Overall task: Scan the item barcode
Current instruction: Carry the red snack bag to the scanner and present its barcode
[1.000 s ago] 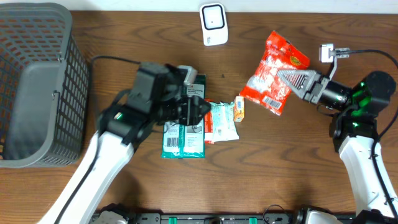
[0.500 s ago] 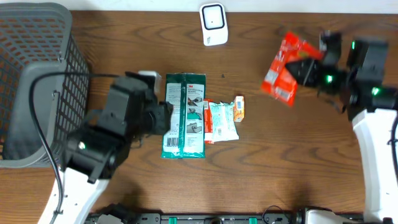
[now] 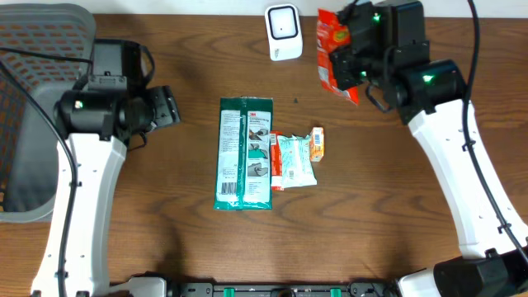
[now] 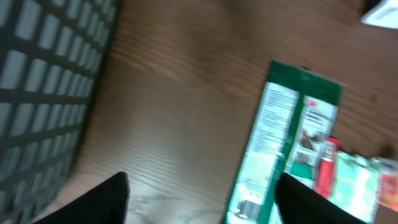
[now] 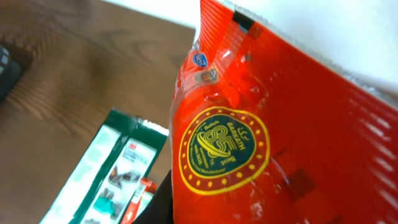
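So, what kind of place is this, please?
Probably a mock shop checkout: a small white scanner box, a grey plastic mesh basket, and packaged goods such as a flat green packet on a brown wooden table.

Basket [image 3: 25, 124] left of packet [image 3: 244, 153] (scanner [image 3: 282, 31] behind)

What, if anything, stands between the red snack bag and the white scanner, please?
Nothing visible does: the red snack bag, held by the right hand, is beside the white scanner, with only bare wooden table between them.
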Robot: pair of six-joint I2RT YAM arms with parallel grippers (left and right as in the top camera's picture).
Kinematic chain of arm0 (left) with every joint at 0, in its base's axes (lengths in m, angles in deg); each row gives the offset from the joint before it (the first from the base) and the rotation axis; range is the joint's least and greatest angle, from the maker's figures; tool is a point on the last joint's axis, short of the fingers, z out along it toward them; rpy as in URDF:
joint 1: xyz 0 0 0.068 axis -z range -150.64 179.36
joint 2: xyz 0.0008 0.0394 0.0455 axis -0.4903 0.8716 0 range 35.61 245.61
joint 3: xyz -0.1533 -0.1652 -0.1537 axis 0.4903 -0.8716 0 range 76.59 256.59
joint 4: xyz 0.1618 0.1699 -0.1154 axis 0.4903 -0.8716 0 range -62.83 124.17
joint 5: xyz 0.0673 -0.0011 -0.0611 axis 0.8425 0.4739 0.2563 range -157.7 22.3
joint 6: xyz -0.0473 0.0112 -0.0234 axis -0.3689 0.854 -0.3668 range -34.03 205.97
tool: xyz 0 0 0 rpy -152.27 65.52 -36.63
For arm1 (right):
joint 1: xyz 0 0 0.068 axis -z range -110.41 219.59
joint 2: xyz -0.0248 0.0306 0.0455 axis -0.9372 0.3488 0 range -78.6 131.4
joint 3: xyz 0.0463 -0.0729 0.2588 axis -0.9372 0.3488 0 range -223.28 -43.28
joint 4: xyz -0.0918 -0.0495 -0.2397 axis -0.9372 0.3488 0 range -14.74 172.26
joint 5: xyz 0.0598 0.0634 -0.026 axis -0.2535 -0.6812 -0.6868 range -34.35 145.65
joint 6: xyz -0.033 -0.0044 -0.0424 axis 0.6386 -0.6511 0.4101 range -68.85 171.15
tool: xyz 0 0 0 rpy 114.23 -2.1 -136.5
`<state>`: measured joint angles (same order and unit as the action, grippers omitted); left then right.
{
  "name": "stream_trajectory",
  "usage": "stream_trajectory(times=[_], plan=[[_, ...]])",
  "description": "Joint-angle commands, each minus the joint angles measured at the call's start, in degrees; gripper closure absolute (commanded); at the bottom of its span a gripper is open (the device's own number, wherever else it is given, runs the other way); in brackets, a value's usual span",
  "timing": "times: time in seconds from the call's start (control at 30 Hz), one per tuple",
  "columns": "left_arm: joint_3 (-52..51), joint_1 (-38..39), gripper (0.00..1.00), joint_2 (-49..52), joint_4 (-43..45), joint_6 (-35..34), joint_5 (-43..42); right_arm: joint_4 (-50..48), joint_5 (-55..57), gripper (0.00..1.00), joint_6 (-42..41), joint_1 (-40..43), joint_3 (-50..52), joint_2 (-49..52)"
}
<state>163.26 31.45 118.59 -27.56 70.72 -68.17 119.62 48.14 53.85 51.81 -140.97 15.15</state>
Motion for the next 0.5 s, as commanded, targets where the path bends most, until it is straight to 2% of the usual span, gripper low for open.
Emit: stream_trajectory(times=[0.0, 0.07, 0.13, 0.37, 0.47], plan=[[0.6, -1.2, 0.19, 2.9, -0.4, 0.2, 1.2, -5.2, 5.8, 0.99, 12.9, -4.5, -0.8, 1.6], [0.6, -1.2, 0.19, 4.2, -0.4, 0.2, 1.2, -10.4, 6.0, 0.99, 22.4, -6.4, -0.8, 4.2], [0.6, -1.2, 0.19, 4.7, -0.4, 0.2, 1.2, -15.6, 6.0, 0.99, 26.1, -7.3, -0.8, 6.7], [0.6, -1.2, 0.18, 5.2, -0.4, 0.2, 1.2, -32.1, 5.6, 0.99, 27.8, -7.2, -0.8, 14.2], [0.6, -1.2, 0.18, 5.2, -0.4, 0.2, 1.2, -38.7, -0.6, 0.99, 33.5, -6.7, -0.8, 17.9]])
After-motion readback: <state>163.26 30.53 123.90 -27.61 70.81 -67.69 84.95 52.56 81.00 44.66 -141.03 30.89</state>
